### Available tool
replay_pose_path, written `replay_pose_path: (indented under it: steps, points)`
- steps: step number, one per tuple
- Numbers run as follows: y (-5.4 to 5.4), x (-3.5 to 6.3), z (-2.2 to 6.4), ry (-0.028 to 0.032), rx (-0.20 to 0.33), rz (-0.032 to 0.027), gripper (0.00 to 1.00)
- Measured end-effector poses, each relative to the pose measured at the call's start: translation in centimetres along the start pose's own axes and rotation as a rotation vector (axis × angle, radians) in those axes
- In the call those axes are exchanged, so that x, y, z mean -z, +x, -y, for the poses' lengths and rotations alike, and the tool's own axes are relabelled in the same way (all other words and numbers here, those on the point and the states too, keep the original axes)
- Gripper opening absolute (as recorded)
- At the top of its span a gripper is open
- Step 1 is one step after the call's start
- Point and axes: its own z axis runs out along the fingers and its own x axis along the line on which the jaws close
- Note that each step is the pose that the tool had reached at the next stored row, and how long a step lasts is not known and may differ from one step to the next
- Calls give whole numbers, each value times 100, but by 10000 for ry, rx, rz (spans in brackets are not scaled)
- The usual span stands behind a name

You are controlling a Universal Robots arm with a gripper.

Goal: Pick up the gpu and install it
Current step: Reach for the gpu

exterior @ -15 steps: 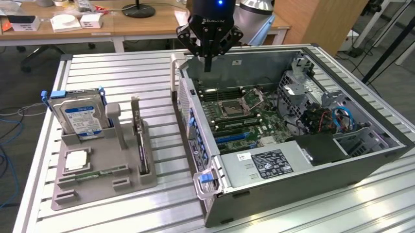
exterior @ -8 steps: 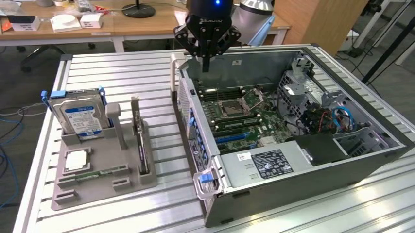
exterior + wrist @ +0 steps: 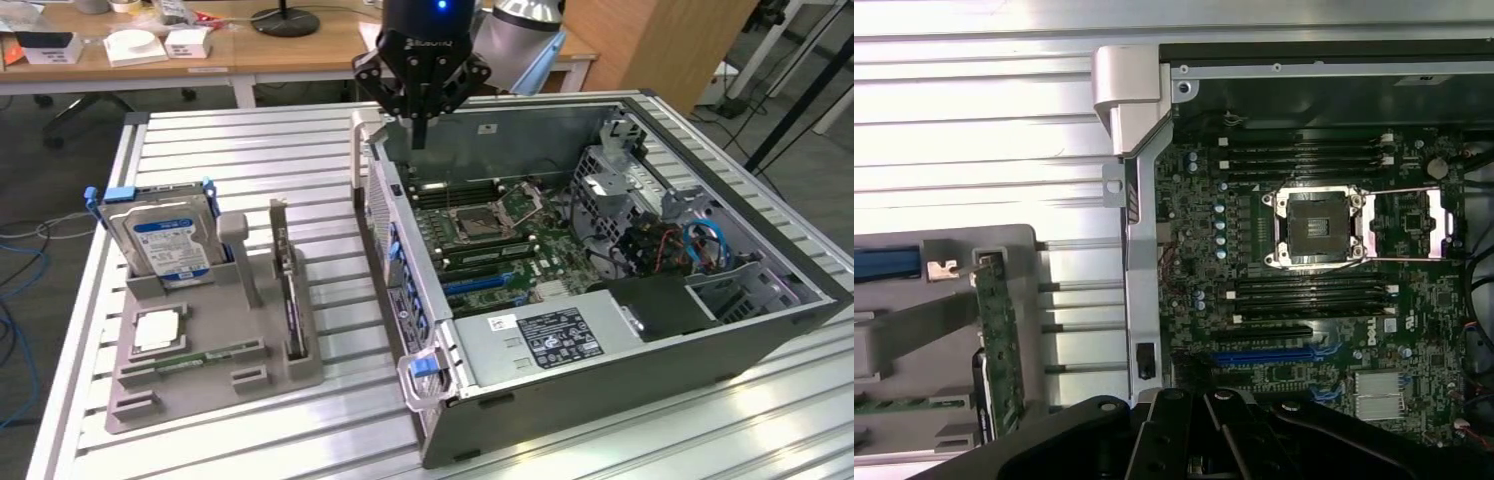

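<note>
Slatted metal table [image 3: 267, 150] carries the open computer case [image 3: 667, 370], over whose wall the gripper [image 3: 420, 122] hangs pinched shut and empty, while the gpu [image 3: 290, 300] stands on edge in a grey holder [image 3: 200, 390] beside the case, so coming down on it unopened might topple the thin card.

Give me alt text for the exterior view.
A shut, empty gripper hangs above an open computer case. The gpu stands on edge in a grey holder beside the case, at the exterior view's left.
</note>
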Motion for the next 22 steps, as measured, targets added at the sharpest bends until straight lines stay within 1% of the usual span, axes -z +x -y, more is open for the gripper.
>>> replay_pose_path:
  steps: [22]
  points:
    - [138,4,9,0,15,-1,11]
